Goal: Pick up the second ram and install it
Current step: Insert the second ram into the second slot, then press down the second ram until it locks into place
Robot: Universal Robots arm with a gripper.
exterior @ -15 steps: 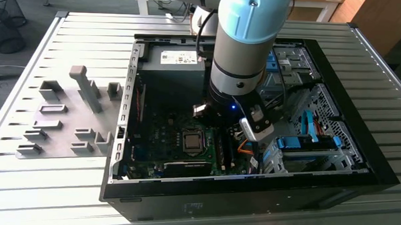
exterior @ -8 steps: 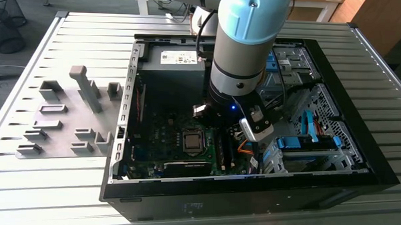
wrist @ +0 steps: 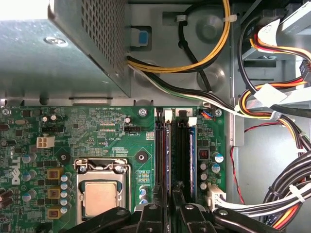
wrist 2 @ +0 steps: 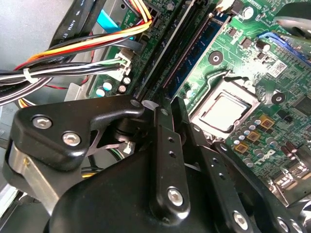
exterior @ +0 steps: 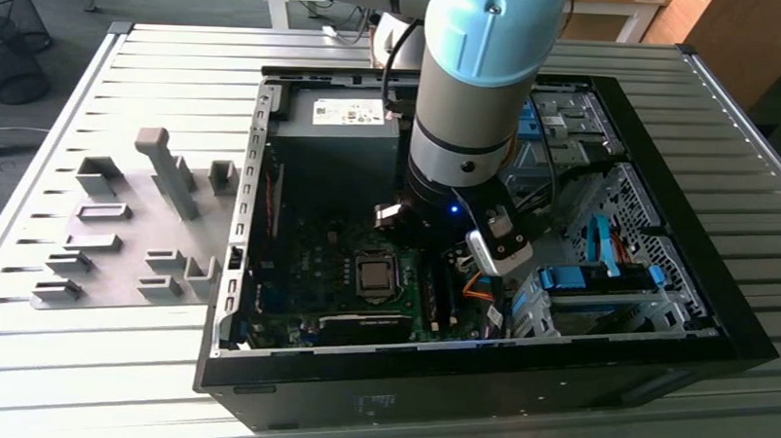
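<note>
The second ram point(wrist: 168, 155) is a thin bluish stick seen edge-on, standing along a black motherboard slot to one side of the CPU socket point(wrist: 99, 194). My gripper point(wrist: 168, 206) straddles its near end, and the two black fingers point(wrist: 156, 213) sit close against it on both sides. In the second wrist view the same stick point(wrist 2: 171, 46) runs as a grey-blue strip from my gripper point(wrist 2: 167, 104) toward the board's edge. Another bluish stick point(wrist: 192, 155) sits in a neighbouring slot. In the exterior view my gripper point(exterior: 423, 242) is low inside the open computer case point(exterior: 489, 378).
The power supply box point(wrist: 63, 53) rises beside the board. Bundles of coloured cables point(wrist: 272, 111) crowd the far side of the slots. Drive cages with blue clips point(exterior: 597, 280) fill the case's right part in the exterior view. Grey holder blocks point(exterior: 171, 172) stand on the slatted table at that view's left.
</note>
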